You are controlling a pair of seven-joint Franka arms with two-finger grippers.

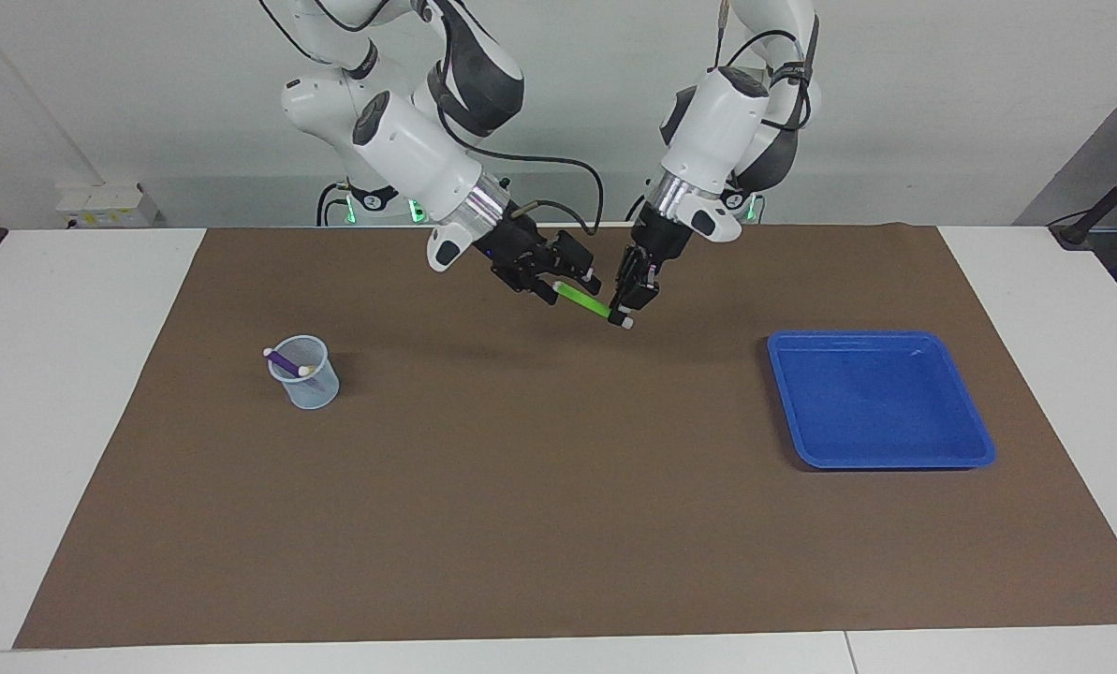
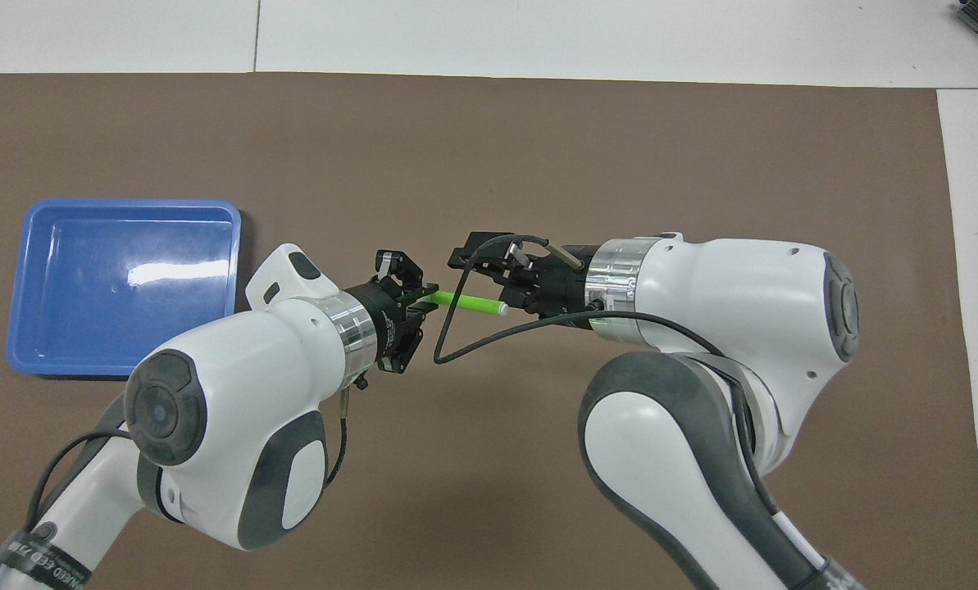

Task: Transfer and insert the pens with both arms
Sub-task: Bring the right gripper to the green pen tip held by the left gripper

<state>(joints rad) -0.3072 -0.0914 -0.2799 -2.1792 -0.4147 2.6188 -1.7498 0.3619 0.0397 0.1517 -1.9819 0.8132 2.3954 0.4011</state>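
Note:
My left gripper [image 1: 625, 307] is shut on one end of the green pen [image 1: 581, 300], which it holds aslant in the air over the mat's middle, near the robots' edge. The pen's free whitish-tipped end [image 2: 501, 309] reaches in between the fingers of my right gripper [image 1: 569, 288], which stands open around it without closing on it. From above, the left gripper [image 2: 423, 299] and right gripper [image 2: 489, 287] face each other along the green pen [image 2: 468, 302]. A purple pen [image 1: 285, 360] leans in a clear cup [image 1: 307, 382] toward the right arm's end.
A blue tray [image 1: 881, 459] lies on the brown mat [image 1: 558, 524] toward the left arm's end, with nothing showing in it; from above the blue tray [image 2: 128, 205] sits beside the left arm. The right arm covers the cup from above.

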